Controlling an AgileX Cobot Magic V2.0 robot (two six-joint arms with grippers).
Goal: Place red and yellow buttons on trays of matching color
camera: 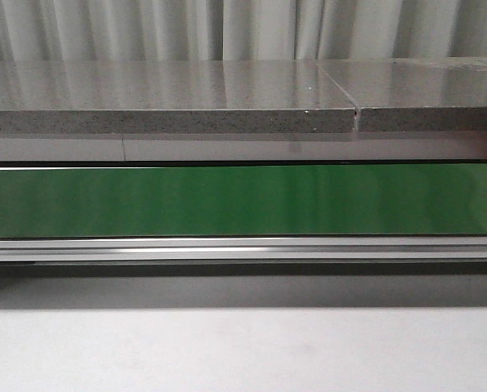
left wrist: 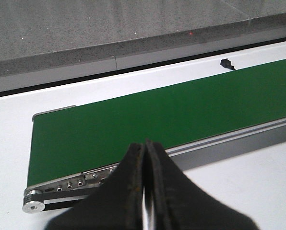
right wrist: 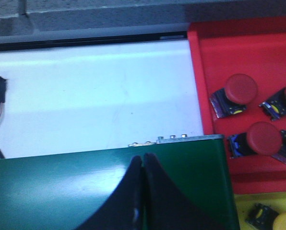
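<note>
Both grippers, left and right, hang closed and empty over the bare green belt, while red buttons already fill the red tray, so a late-opening jaw risks missing any arriving button.

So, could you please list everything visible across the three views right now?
Conveyor belt: one, green, running across the table with nothing on it.
Stone counter: one, grey speckled, behind the belt.
Red tray: one, red, just past the belt's end in the right wrist view.
Red buttons: at least four, red caps, inside the red tray, two cut off by the frame edge.
Yellow button: one partly visible, on a yellow surface beside the red tray.
Sensor: one, black, on the table at the belt's far edge.
Left gripper: shut, empty.
Right gripper: shut, empty.
</note>
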